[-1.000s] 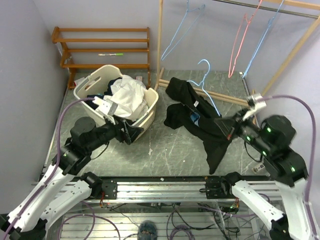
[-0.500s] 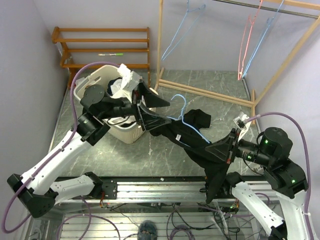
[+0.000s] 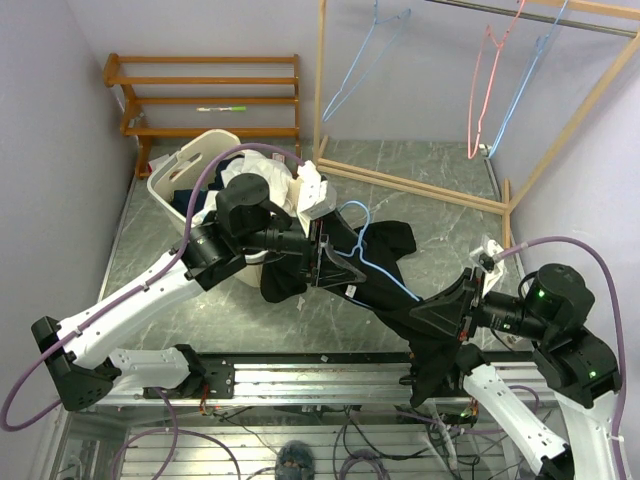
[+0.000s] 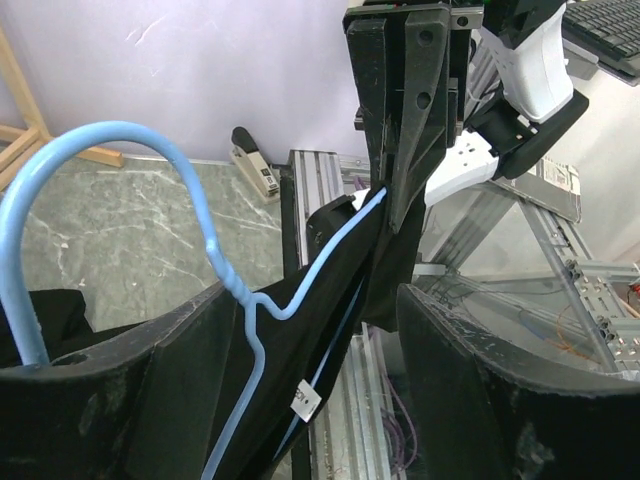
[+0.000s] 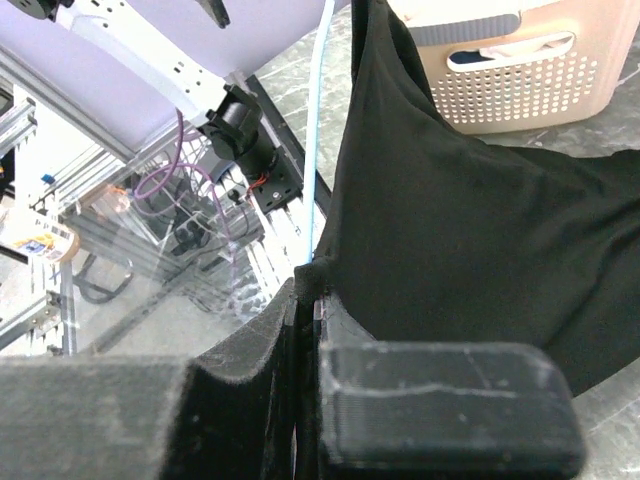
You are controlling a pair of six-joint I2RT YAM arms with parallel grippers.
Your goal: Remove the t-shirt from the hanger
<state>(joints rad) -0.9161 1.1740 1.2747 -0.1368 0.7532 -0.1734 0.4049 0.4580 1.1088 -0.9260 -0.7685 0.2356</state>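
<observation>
A black t-shirt [image 3: 392,243] on a light blue wire hanger [image 3: 361,214] is stretched in the air between my two grippers. My left gripper [image 3: 330,262] is open, its wide fingers [image 4: 120,400] standing on either side of the hanger's twisted neck [image 4: 236,286] and the shirt's collar [image 4: 340,290]. My right gripper [image 3: 428,312] is shut on the shirt's shoulder, at the end of the hanger's arm, with the fabric [image 5: 450,220] pinched between its jaws [image 5: 310,295]. The hanger's wire [image 5: 320,120] runs into the cloth just above them. More shirt hangs down below the right gripper.
A beige laundry basket [image 3: 168,186] of clothes stands behind the left arm, also in the right wrist view [image 5: 520,70]. A wooden shelf rack [image 3: 200,95] is at the back left. A wooden clothes rail [image 3: 420,185] carries blue and pink hangers [image 3: 482,80] at the back right.
My left arm swung from the basket to the hanger and now straddles its neck. The shirt and hanger already hung from my right gripper, and moved toward the near left.
</observation>
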